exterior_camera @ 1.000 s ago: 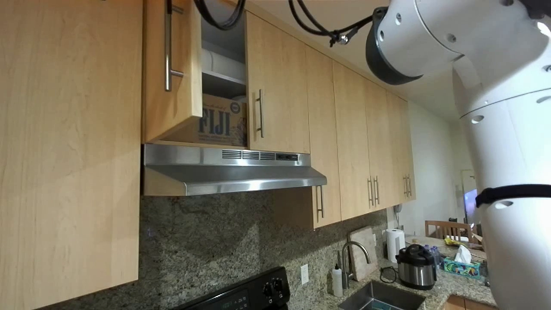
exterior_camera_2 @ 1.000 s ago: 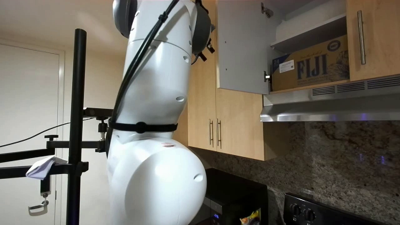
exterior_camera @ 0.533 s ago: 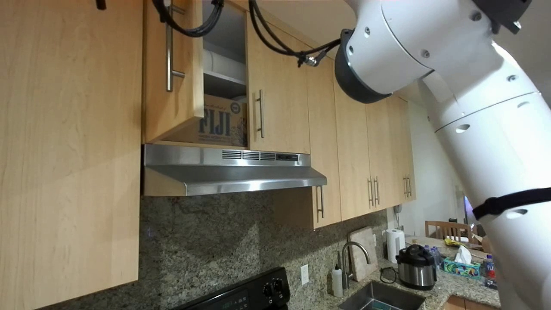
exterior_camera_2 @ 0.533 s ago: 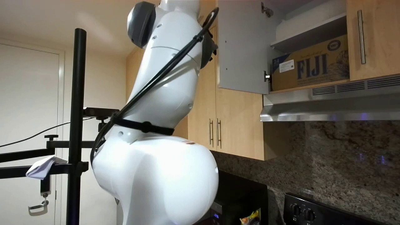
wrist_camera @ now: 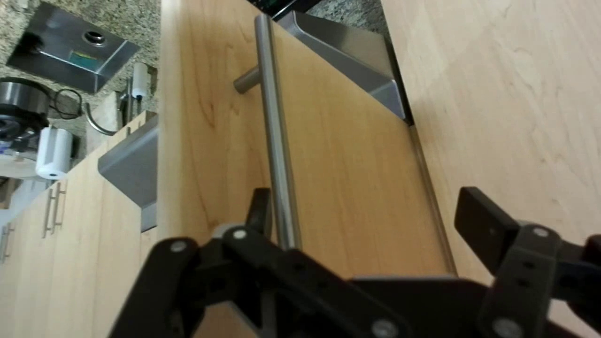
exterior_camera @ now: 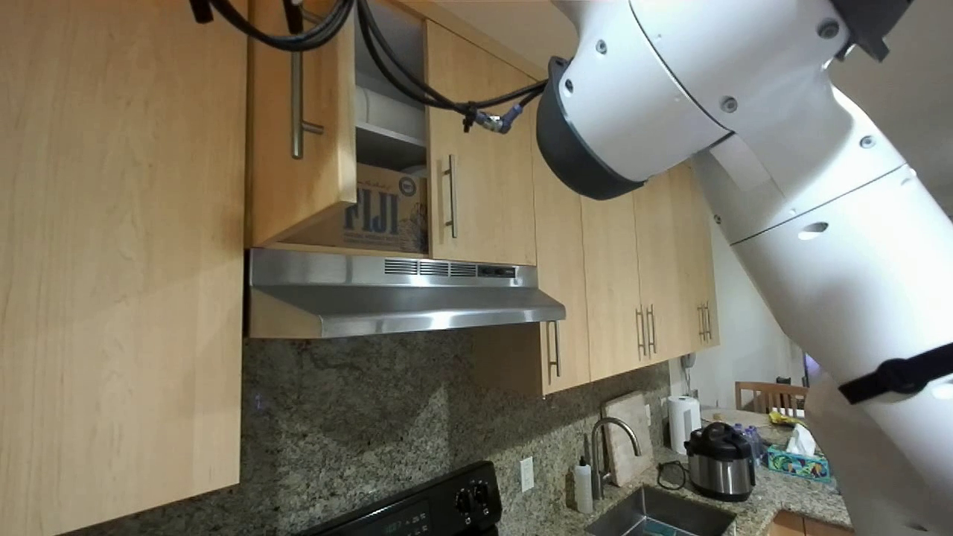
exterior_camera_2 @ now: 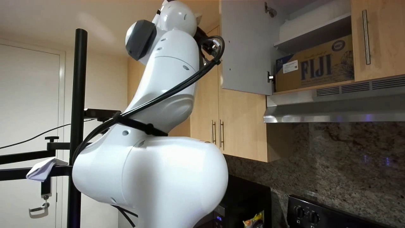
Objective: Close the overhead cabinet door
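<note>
Standing open, cabinet door [exterior_camera_2: 246,47], fingers [wrist_camera: 483,229] spread near bar handle [wrist_camera: 276,136]

Fingers [wrist_camera: 483,226]: from the wrist we look past them, close over the cabinet door [wrist_camera: 347,169], toward the sink [wrist_camera: 61,49].
Outer face [exterior_camera: 316,171]: in an exterior view we look up, farther off, from below the fingers.
Inner face [exterior_camera_2: 246,47]: in an exterior view we look from the side opposite the fingers.
Hood [exterior_camera: 417,298]: our three views share it.
</note>
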`<action>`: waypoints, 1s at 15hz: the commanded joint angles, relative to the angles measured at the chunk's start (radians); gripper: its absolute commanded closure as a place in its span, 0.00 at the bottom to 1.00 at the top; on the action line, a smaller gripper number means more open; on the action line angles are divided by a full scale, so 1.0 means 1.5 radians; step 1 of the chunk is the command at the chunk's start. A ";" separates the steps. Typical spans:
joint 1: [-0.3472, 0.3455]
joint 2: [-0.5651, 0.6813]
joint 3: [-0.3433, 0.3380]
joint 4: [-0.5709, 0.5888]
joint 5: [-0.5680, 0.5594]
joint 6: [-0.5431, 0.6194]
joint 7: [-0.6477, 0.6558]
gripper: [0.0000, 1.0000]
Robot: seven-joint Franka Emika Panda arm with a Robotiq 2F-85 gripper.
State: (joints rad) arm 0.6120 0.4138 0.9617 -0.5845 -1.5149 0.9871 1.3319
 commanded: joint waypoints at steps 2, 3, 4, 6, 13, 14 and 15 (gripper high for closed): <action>0.069 -0.013 -0.128 0.025 0.053 0.001 0.009 0.00; 0.080 -0.010 -0.133 0.036 0.048 0.000 0.010 0.00; 0.085 -0.009 -0.136 0.042 0.047 0.000 0.010 0.00; 0.086 -0.007 -0.137 0.047 0.048 0.000 0.010 0.00; 0.127 0.000 -0.345 0.089 0.197 -0.008 0.008 0.00; 0.136 0.003 -0.386 0.101 0.231 -0.009 0.005 0.00; 0.141 0.006 -0.418 0.112 0.257 -0.012 0.002 0.00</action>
State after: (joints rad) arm 0.7896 0.4231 0.4677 -0.4600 -1.2401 0.9718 1.3444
